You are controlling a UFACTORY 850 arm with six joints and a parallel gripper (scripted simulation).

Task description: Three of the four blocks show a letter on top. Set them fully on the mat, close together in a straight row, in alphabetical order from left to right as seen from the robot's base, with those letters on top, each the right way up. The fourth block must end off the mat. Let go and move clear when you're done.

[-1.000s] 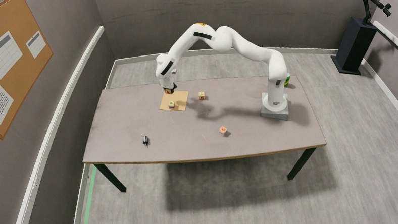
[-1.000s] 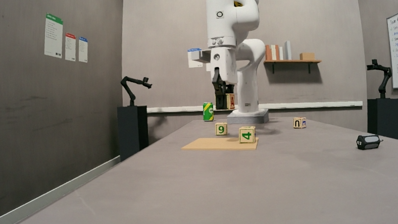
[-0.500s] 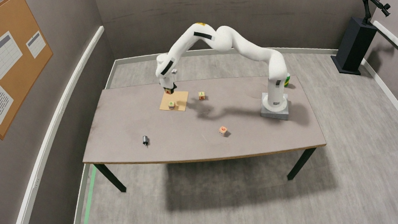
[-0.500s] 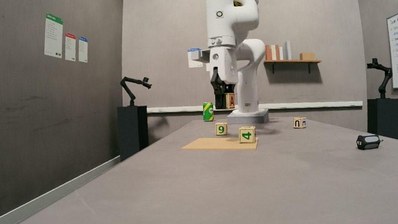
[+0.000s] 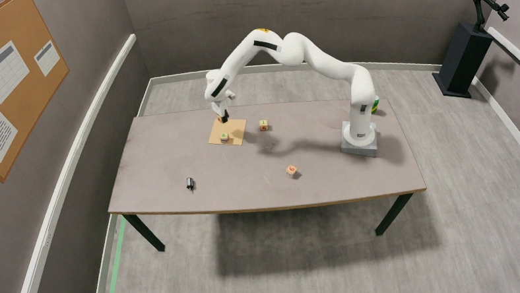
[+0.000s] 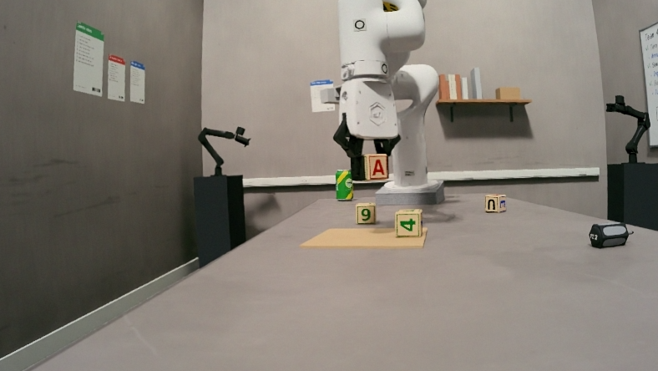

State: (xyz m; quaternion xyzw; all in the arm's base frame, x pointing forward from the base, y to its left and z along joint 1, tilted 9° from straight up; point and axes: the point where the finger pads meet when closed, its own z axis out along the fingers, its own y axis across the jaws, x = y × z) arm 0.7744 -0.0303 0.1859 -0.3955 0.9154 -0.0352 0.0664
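Note:
My gripper [image 5: 223,118] [image 6: 371,169] is shut on a wooden block [image 5: 220,117] [image 6: 377,166] and holds it in the air above the tan mat [image 5: 227,131] [image 6: 363,237]. The block shows a red A on the side facing the exterior camera; its top face is hidden. A block with a green 4 on its side [image 5: 224,137] [image 6: 408,222] sits on the mat near the middle of one edge. A block with a green 9 on its side [image 5: 263,125] [image 6: 365,213] sits on the table beside the mat. A fourth block [image 5: 291,170] [image 6: 495,203] lies far off the mat.
A small black device [image 5: 189,183] [image 6: 608,235] lies on the table away from the mat. A green can [image 5: 375,104] [image 6: 343,185] stands behind the arm's base [image 5: 358,138]. Black stands with camera arms stand off the table.

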